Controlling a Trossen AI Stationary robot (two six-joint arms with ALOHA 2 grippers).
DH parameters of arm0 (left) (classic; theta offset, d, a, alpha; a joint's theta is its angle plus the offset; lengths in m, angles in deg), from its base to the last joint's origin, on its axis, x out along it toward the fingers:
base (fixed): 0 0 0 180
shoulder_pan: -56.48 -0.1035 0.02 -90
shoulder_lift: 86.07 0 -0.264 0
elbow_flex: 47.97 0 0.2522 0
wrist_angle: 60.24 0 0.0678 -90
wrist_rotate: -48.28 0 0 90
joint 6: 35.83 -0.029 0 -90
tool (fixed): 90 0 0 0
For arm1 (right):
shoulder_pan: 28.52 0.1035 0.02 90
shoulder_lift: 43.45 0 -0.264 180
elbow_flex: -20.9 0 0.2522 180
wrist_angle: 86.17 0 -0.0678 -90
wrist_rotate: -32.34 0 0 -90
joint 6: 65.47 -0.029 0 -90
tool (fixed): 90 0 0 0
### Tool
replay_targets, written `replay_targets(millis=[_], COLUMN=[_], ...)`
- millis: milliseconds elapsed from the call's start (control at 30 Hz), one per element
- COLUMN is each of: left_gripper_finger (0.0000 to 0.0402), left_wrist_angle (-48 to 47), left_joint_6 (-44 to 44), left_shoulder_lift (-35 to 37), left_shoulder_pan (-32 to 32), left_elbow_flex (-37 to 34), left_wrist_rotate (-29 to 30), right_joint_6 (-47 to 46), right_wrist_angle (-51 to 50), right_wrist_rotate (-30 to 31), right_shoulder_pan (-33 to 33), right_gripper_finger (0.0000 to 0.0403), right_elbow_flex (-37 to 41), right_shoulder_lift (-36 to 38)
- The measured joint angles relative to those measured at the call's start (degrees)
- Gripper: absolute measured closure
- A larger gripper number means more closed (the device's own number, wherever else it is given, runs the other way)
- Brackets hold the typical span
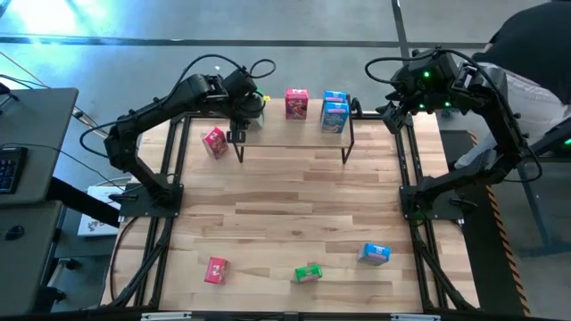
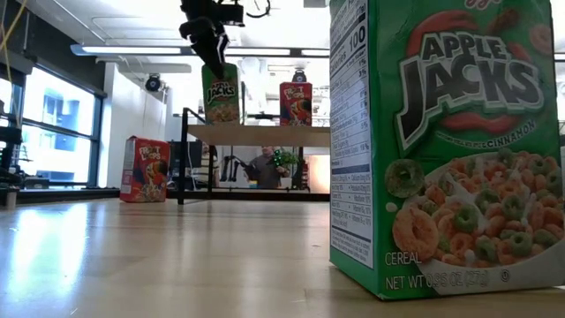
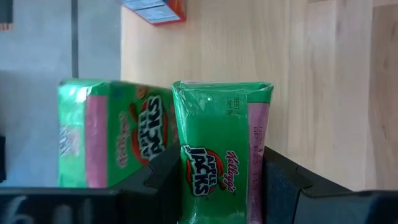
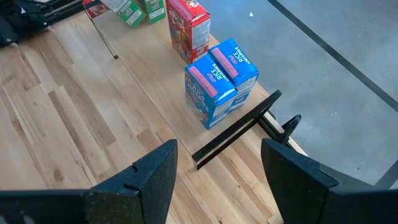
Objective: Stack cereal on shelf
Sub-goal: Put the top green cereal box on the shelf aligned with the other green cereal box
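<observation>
The shelf stands at the table's far edge. My left gripper is over its left end, shut on a green cereal box. A second green box stands right beside the held one. Further right on the shelf are a red-pink box and two blue boxes side by side. Another red-pink box stands on the table left of the shelf. My right gripper is open, off the shelf's right end, touching nothing. My left gripper pinches the green box's upper part between its two fingers, one on each broad face. It comes from above, pointing down. The box is upright, and in the low view its bottom appears level with the shelf's top board.
Three loose boxes lie near the table's near edge: a red-pink one, a green one (it fills the low view's right side) and a blue one. Bare wood lies between them and the shelf. A person shows far behind.
</observation>
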Motion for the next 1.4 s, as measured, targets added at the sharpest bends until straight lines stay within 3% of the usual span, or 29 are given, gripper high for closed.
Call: replay_targets(millis=[167, 733, 1400], left_gripper_finger=[0.025, 0.0246, 0.0174], left_wrist_angle=[0.0, 0.4, 0.6], left_joint_6=[-1.4, -0.6, -1.4], left_shoulder_lift=[-0.9, -1.5, -1.5], left_shoulder_pan=[-0.5, -1.6, -2.1], left_elbow_flex=[0.0, 0.0, 0.0], left_wrist_rotate=[-2.9, -2.7, -2.4], right_joint_6=[0.0, 0.0, 0.0], right_wrist_angle=[0.0, 0.0, 0.0], right_wrist_rotate=[0.0, 0.0, 0.0], right_shoulder_pan=[0.0, 0.0, 0.0], right_gripper_finger=[0.0178, 0.0178, 0.0178], right_elbow_flex=[0.0, 0.0, 0.0], right_shoulder_lift=[0.0, 0.0, 0.0])
